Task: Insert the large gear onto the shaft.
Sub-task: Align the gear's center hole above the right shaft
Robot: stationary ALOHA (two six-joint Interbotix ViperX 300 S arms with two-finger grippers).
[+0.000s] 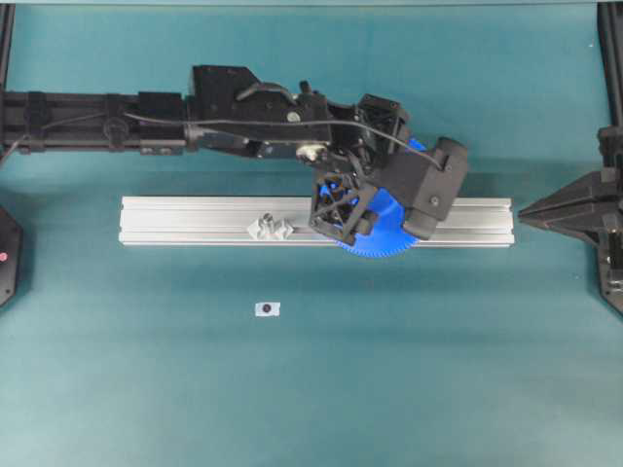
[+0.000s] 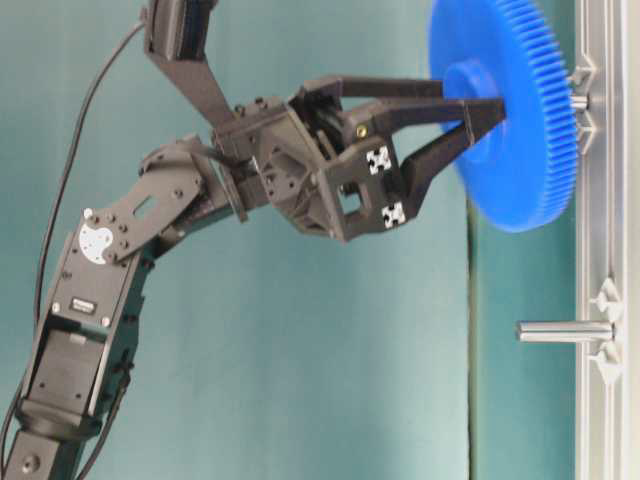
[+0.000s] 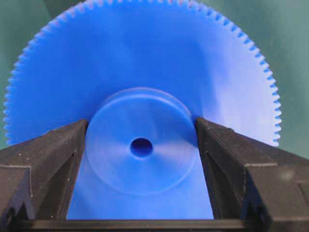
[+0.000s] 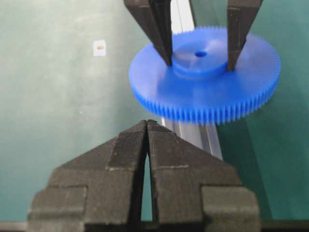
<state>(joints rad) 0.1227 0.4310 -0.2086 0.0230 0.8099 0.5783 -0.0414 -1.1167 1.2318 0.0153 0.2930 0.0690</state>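
Note:
My left gripper [image 1: 382, 206] is shut on the raised hub of the large gear [image 1: 389, 233], one finger on each side. The bright-blue gear [image 2: 510, 120] hangs almost flat just above the aluminium rail [image 1: 195, 219], slightly tilted. A short silvery length of the shaft [image 2: 581, 100] shows between the gear's underside and the rail, in line with the hub. In the left wrist view the centre hole [image 3: 141, 147] looks dark, so I cannot tell how far the shaft reaches in. My right gripper [image 4: 147, 122] is shut on nothing and rests well away at the right [image 1: 531, 211].
Another upright peg [image 2: 565, 330] with clear base pieces stands free on the rail, left of the gear [image 1: 265, 225]. A small white tag [image 1: 267, 308] lies on the teal mat in front of the rail.

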